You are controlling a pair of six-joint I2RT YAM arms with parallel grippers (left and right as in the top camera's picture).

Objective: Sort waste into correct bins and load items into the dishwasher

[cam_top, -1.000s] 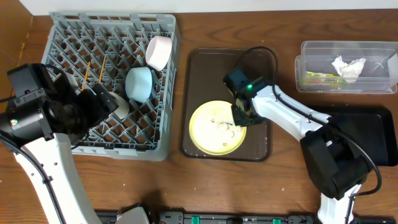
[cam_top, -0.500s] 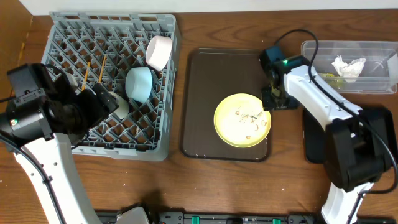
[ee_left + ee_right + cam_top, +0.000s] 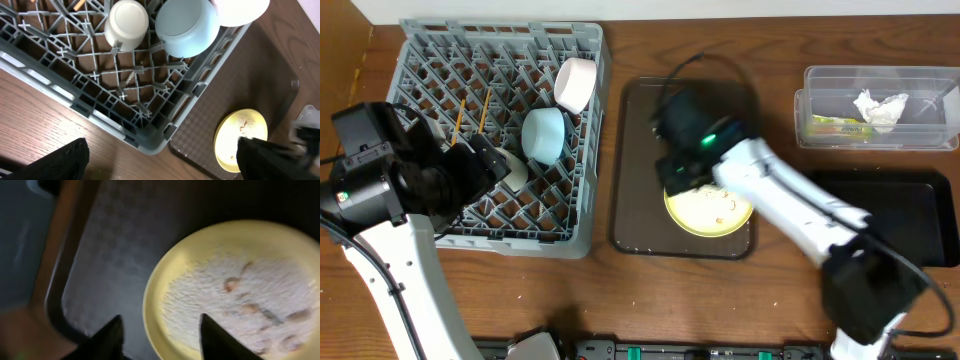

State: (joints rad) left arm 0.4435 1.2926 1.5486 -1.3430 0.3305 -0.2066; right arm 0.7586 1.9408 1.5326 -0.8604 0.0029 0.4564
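Two changes register against half a second ago: my right arm has swung from the plate's right edge, on the tub side, across to its upper-left rim, and it is blurred in the overhead view, so it is moving fast. My right hand (image 3: pixel 161 330) has its fingers spread, with the rim of the plate (image 3: pixel 720 212) showing in the gap between them; nothing is clamped as far as the wrist view shows. The plate lies flat on the brown tray (image 3: pixel 638 150), right of centre, about where it lay half a second ago; a second ago it lay further left on that tray. The scraps (image 3: pixel 260 302) are on the plate, not yet in a bin. Judgement: the plate has been shifted toward the bins, and a fresh hold on the rack-side rim is being set up, probably to tip the scraps off before the plate goes to the rack (image 3: pixel 500 28). My left hand (image 3: pixel 161 150) hovers over the rack's near corner, fingers wide apart and empty, unchanged over the last second. The blue bowl (image 3: pixel 545 135), pink bowl (image 3: pixel 576 84), cup (image 3: pixel 127 22) and chopsticks (image 3: pixel 470 112) are in the rack. The tissue (image 3: pixel 880 107) and wrapper (image 3: pixel 834 125) are in the tub (image 3: pixel 875 72). The black tray (image 3: pixel 905 190) sits right of the brown tray, partly under my arm.
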